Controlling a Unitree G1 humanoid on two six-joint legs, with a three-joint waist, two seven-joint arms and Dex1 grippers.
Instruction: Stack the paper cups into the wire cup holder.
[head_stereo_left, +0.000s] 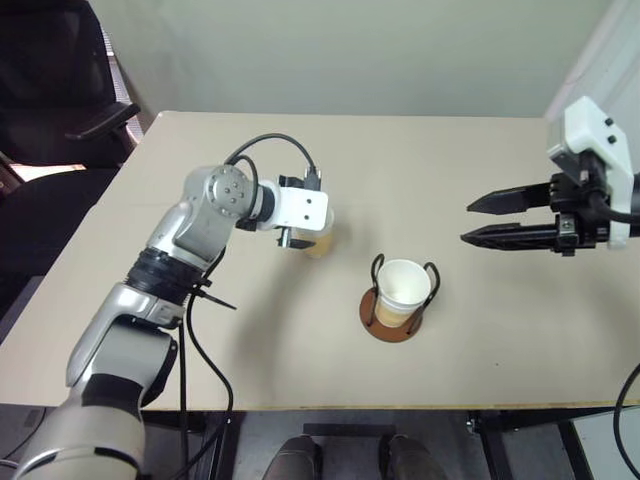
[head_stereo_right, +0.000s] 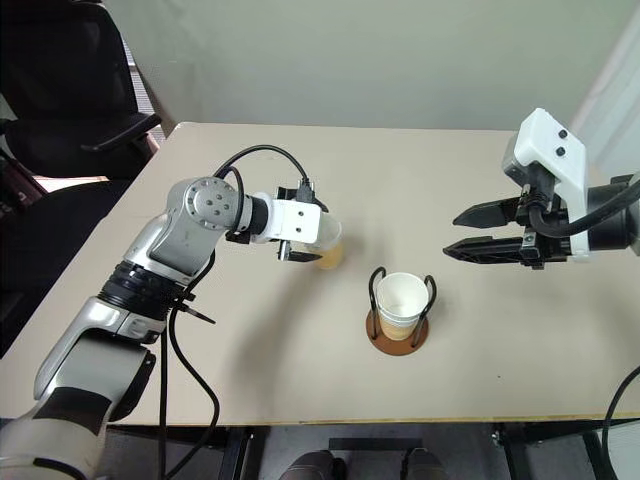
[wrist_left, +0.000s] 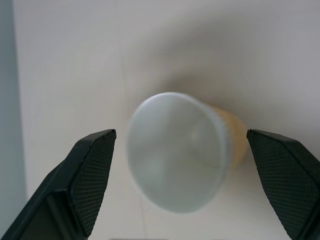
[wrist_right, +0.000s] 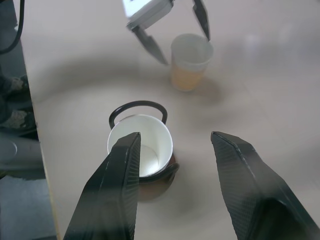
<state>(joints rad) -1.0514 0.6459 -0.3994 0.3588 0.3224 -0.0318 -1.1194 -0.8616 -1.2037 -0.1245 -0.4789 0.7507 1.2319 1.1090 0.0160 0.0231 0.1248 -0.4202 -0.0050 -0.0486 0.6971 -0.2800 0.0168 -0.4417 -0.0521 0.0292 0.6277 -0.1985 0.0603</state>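
A tan paper cup with a white inside stands upright on the table left of centre. My left gripper is open, with one finger on each side of the cup's rim and a gap on both sides. The wire cup holder stands near the table's middle on its reddish-brown base. A paper cup sits upright between its black loops. I cannot tell whether another cup is nested inside it. My right gripper hovers open and empty to the right of the holder, above the table.
The beige table has its front edge close below the holder. A black office chair stands off the table's far left corner. A black cable loops along my left arm. A white panel stands at the far right.
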